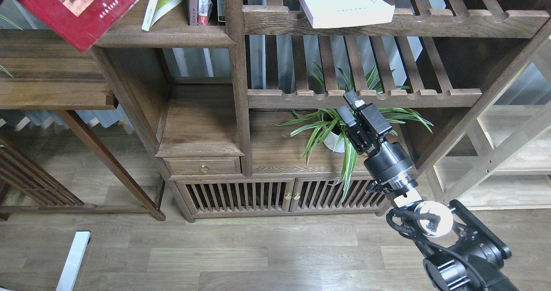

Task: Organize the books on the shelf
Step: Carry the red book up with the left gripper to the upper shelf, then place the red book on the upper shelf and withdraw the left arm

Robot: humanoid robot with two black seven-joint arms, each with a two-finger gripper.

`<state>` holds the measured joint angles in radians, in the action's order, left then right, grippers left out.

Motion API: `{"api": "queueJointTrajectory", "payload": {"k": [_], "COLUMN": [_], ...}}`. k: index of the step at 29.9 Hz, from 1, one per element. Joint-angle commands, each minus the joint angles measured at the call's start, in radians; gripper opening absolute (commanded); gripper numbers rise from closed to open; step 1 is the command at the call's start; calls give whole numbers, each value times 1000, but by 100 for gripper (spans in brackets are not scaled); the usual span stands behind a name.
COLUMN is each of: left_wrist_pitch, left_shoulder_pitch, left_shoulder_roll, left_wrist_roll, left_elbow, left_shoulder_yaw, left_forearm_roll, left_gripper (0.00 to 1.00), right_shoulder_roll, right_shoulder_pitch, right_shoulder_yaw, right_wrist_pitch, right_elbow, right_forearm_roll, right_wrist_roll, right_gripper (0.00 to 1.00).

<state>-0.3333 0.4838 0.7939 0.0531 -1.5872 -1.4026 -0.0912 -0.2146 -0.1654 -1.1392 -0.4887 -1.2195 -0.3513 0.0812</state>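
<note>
Large walnut-coloured wooden bookcase [234,123] filling the view, solid dark-brown shelf board with rounded front lip [165,35] at upper left. Red-covered paperback with yellow title band and photos [82,7] tilted, its lower corner hanging past the board's left end and front lip, likely mid-placement; holder's dark tip just in view at the top left corner. Thick white-covered paperback [344,2] lying flat on the upper slatted rack [387,22], its corner jutting over the scalloped front rail, away from the solid board. Yellow-green paperback [161,0] leaning against the slim maroon and red-and-white spines [200,2], open board between it and the red cover. Green spider plant in white pot [335,131] close behind the right tool [354,109]. Right tool raised below the lower rack, fingers slightly apart, clamped on nothing, free air to rise toward the white paperback. Left tool barely in view at the top left corner.
</note>
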Motion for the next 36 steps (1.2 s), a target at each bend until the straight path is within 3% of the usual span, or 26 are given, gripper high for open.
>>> {"api": "queueJointTrajectory", "payload": {"k": [1, 8, 13, 24, 36], "left_wrist_pitch": [49, 186, 264, 350, 349], "left_shoulder_pitch": [9, 65, 169, 343, 461], "left_shoulder_roll": [-2, -41, -85, -111, -111], "left_wrist_roll": [4, 20, 66, 99, 103], "left_elbow": [1, 1, 30, 99, 208], "left_shoulder_yaw": [8, 30, 66, 160, 269], "left_forearm_roll": [-16, -36, -58, -124, -237], "left_gripper": [0, 0, 0, 0, 0], "right_shoulder_roll": [-8, -49, -71, -72, -74], "right_shoulder_pitch": [0, 0, 0, 0, 1], "right_shoulder_yaw": [-2, -19, -37, -68, -102], "right_wrist_pitch": [0, 0, 0, 0, 0], "right_elbow": [0, 0, 0, 3, 11], "right_forearm_roll": [0, -2, -2, -2, -5], "right_wrist_roll": [-1, -1, -1, -1, -3], "right_gripper": [76, 78, 79, 81, 82]}}
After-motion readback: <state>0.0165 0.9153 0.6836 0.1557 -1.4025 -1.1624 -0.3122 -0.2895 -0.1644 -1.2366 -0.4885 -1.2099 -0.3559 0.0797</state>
